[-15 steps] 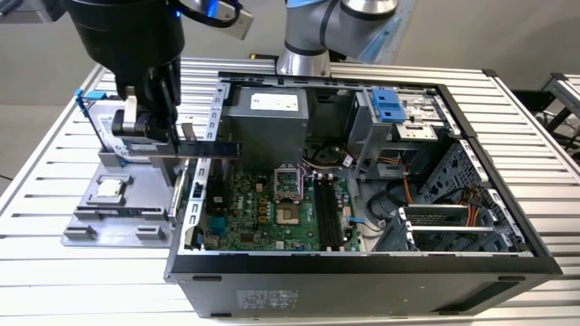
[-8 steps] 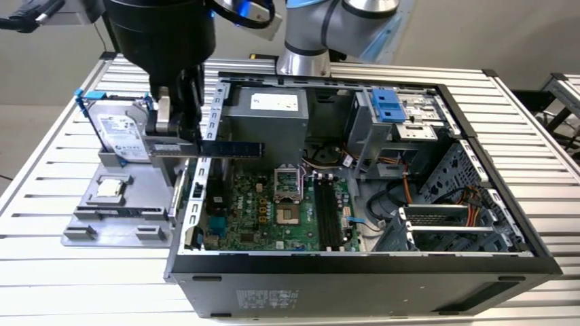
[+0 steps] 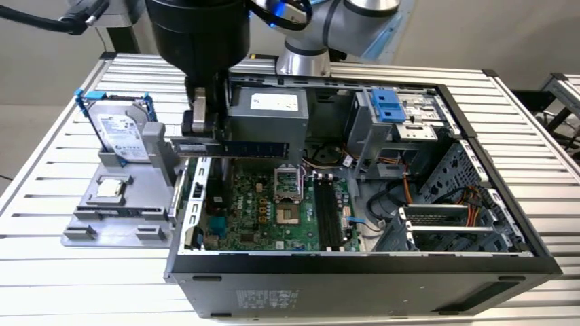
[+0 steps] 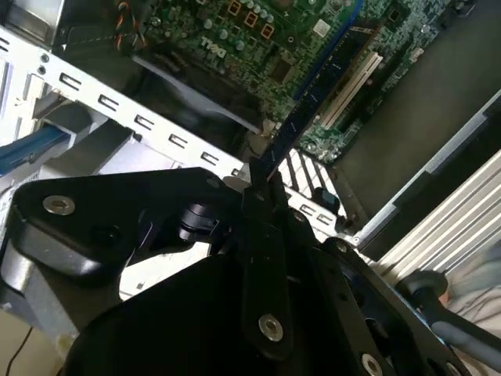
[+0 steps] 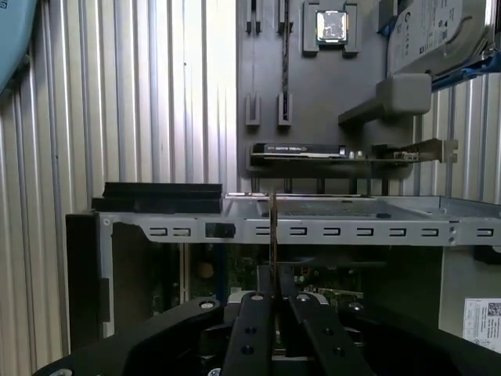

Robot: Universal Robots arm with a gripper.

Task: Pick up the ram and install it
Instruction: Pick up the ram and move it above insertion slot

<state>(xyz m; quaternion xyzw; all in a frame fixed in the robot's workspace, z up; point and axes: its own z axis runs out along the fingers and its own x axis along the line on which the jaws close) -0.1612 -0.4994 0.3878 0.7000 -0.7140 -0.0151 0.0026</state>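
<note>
Carry step: ram lifted, held over the case's edge, not yet at the board.

The black pincer (image 3: 201, 132) is closed on one end of the long, narrow dark circuit-board ram (image 3: 240, 147), which hangs level at upper left-centre of the exterior view, over the open black computer case (image 3: 363, 261) by its wall on the exterior view's left. In both wrist views the stick shows edge-on, leaving the fingertips. My read: seating calls for lining its edge over the long black memory slots (image 3: 327, 210) on the green motherboard (image 3: 263, 210), well apart toward frame centre. The grey power-supply box (image 3: 267, 115) sits close behind. The blue-framed silver hard drive (image 3: 122, 129) and the square silver processor chip (image 3: 111, 188) rest on the grey fixture (image 3: 91, 224), left, on the slatted counter (image 3: 54, 163).
</note>
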